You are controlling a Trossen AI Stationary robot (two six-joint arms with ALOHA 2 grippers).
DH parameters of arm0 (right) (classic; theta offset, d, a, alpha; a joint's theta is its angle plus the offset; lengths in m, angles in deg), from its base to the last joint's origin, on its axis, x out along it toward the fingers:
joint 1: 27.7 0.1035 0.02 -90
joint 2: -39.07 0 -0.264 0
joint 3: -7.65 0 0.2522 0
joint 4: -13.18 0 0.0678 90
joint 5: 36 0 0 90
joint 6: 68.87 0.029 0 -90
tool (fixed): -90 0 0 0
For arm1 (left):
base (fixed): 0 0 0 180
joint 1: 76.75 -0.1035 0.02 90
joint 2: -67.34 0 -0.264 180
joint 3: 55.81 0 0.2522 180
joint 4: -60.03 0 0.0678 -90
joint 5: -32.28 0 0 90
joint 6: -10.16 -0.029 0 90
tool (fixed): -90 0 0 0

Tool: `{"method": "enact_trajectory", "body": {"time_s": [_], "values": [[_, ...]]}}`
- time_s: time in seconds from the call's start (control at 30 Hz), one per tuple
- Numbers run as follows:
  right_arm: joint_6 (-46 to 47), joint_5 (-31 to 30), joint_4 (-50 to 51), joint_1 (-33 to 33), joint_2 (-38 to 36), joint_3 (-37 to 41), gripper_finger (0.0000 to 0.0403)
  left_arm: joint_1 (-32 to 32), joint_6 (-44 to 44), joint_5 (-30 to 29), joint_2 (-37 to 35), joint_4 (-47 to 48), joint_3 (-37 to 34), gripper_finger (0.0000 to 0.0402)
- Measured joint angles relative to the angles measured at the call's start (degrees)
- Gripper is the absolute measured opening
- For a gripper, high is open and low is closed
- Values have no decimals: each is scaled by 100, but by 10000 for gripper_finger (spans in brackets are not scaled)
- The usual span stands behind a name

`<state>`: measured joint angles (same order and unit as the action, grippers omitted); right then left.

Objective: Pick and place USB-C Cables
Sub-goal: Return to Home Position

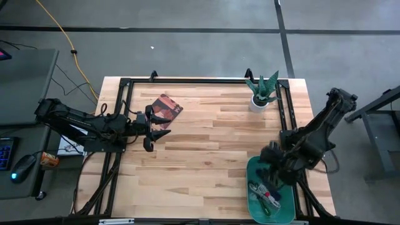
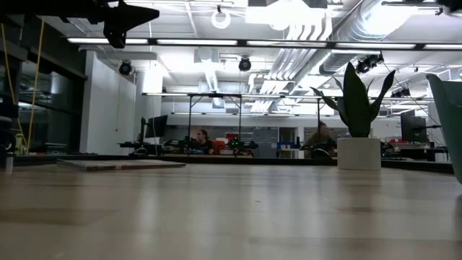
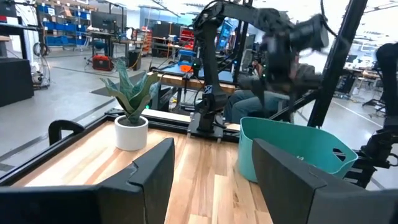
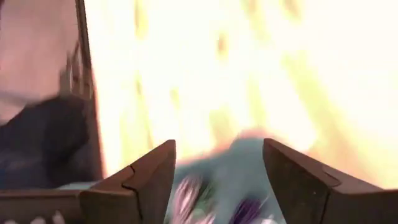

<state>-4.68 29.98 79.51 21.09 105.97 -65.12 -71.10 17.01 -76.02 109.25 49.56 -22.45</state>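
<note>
Several USB-C cables (image 1: pixel 267 197) lie bundled in a teal bin (image 1: pixel 284 211) at the table's near right corner; green, white-and-red and dark blue ones show. In the right wrist view they are a blur (image 4: pixel 208 205) in the bin (image 4: pixel 249 155) below the fingers. My right gripper (image 1: pixel 274 167) (image 4: pixel 217 177) hangs open above the bin's far end, pointing steeply down, with nothing between its fingers. My left gripper (image 1: pixel 156 134) (image 3: pixel 214 180) waits open and level above the table's left part, also high in the low view (image 2: pixel 130 18).
A brown-red booklet (image 1: pixel 166 109) lies flat on the table at the far left. A potted plant (image 1: pixel 261 94) in a white pot stands at the far right. A black frame (image 1: pixel 187 80) runs along the table's edges. Bare wood (image 1: pixel 212 150) lies between the arms.
</note>
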Motion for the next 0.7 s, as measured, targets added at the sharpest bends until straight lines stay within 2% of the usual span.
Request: {"method": "enact_trajectory", "body": {"time_s": [0.1,0.2,0.3,0.5,0.7], "values": [[-809,-1060,150,-8,-263,-234,232,0,-2,47,-33,0,0,195],[-1250,-1665,305,-74,-539,-286,232,-7,0,131,-69,7,0,195],[-1327,-1823,404,-254,-810,-286,232,-59,87,254,-147,36,40,195],[-1667,-2078,534,-423,-1075,-286,232,-260,337,974,-335,479,405,195],[-2122,-2912,546,-423,-1076,-283,232,-395,-26,931,-416,998,829,195]]}}
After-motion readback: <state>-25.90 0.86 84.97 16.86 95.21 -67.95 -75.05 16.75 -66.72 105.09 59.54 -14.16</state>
